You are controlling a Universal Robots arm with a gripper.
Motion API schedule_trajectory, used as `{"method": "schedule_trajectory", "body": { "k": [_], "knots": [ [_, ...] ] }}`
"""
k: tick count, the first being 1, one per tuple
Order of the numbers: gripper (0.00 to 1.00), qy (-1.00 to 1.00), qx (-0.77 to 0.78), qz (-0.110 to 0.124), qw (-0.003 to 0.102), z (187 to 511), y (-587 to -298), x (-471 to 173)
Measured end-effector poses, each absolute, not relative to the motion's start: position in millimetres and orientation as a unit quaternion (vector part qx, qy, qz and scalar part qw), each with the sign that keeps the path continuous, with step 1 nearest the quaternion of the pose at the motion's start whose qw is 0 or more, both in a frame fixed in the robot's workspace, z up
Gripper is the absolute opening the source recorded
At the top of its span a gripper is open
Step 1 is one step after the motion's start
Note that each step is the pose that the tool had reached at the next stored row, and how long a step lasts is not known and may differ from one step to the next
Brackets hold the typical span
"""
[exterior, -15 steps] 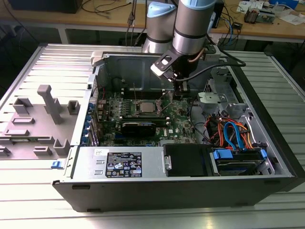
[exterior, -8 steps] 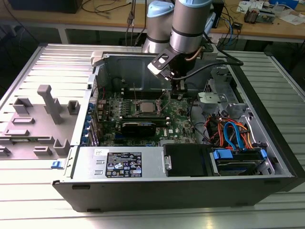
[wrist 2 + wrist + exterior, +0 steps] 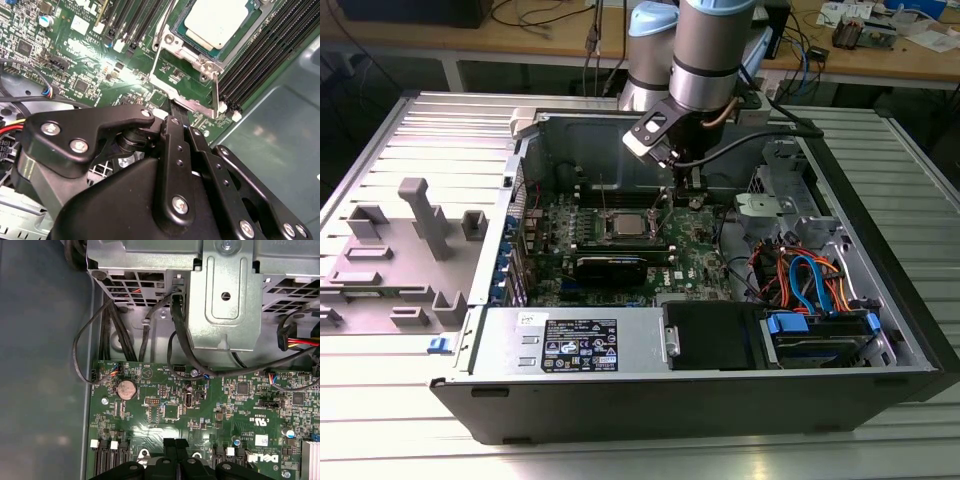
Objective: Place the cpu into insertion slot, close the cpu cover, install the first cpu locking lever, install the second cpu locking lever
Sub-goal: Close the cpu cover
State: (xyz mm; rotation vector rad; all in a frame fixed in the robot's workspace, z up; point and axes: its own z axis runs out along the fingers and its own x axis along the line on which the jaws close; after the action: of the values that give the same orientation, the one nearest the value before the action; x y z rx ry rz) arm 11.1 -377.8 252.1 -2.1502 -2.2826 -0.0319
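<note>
The cpu (image 3: 217,20) lies flat in the insertion slot (image 3: 200,55) on the green motherboard (image 3: 695,250); in the exterior view the cpu (image 3: 625,223) sits mid-board. The cpu cover (image 3: 187,82), a silver frame with a square cut-out, stands tilted up off the slot. My gripper (image 3: 175,111) is just beyond the cover's free edge, its black fingers (image 3: 172,132) close together and touching that edge. In the first wrist view the gripper (image 3: 176,442) hangs over the board's edge. In the exterior view the gripper (image 3: 686,190) is to the right of the slot.
Long black RAM slots (image 3: 260,65) flank the socket. A drive cage (image 3: 225,295) and black cables (image 3: 150,330) lie ahead of the gripper, near a coin battery (image 3: 126,388). The power supply (image 3: 570,345) and case walls (image 3: 880,250) hem in the board. A grey fixture (image 3: 420,230) sits outside.
</note>
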Motion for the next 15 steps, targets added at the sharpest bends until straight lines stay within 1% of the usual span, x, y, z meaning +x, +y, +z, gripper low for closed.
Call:
{"method": "schedule_trajectory", "body": {
  "k": [15],
  "knots": [
    [0.11, -0.728, -0.686, -0.01, 0.003, 252.1, -377.8, 5.9]
  ]
}}
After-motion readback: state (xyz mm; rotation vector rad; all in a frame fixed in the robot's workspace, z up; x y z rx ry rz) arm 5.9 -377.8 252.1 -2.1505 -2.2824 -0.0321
